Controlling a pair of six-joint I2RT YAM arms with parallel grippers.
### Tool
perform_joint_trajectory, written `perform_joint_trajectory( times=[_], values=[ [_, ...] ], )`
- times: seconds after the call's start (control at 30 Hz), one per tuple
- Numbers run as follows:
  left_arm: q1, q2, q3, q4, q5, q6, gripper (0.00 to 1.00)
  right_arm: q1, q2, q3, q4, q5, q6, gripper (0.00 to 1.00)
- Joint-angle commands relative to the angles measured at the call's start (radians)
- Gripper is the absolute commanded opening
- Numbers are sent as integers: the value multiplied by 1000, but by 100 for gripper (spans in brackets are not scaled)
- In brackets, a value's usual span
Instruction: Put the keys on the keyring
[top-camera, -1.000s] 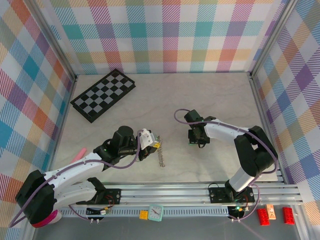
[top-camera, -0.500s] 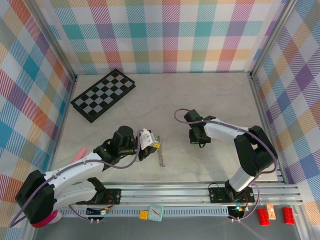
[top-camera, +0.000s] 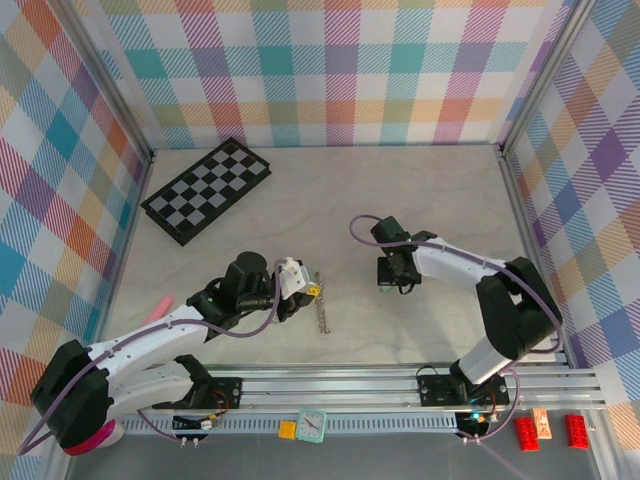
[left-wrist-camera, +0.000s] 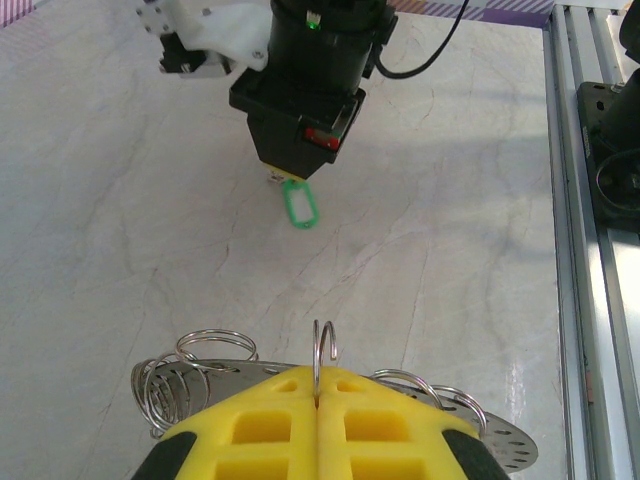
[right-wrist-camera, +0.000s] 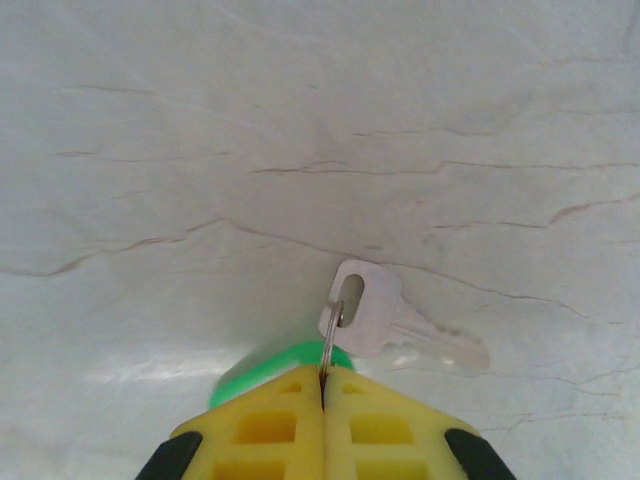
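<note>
A silver key hangs low over the pale marble-patterned counter, just past the tips of the right gripper. Its blade points away to the gripper's right. The gripper's yellow fingers are pressed together, clamped on the silver key by the thin wire loop through its head. A green tag peeks out just under the fingertips.

The keyring, a grey metal ring with coiled wire loops along its rim, sits crosswise at the tips of the left gripper. That gripper's yellow fingers are together too, pinching one upright loop of the keyring, with coils showing on either side.

From above, the two grippers are near each other at mid-counter. A black-and-grey chessboard lies well beyond the left gripper, towards the back left corner.
</note>
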Motion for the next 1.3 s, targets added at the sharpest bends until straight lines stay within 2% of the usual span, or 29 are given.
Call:
perform_joint_trajectory(
  times=[0.0, 0.17, 0.4, 0.63, 0.77, 0.9, 1.27],
  values=[
    [-8, 4, 16, 48, 6, -4, 0, 4, -48, -22, 41, -143, -49, 0],
    [-8, 2, 14, 48, 4, -10, 0, 4, -45, -42, 97, -278, -72, 0],
    [-7, 1, 16, 45, 1, -10, 0, 4, 11, -32, 111, -330, -97, 0],
    [-7, 6, 14, 48, 1, -13, 0, 4, 45, -23, 107, -286, -95, 0],
    [-8, 5, 13, 49, 1, -11, 0, 4, 56, -16, 106, -283, -91, 10],
    [-8, 7, 13, 50, 1, -13, 0, 4, 68, -6, 102, -274, -89, 16],
    [-7, 5, 13, 50, 1, -12, 0, 4, 77, 12, 103, -264, -85, 21]
  ],
)
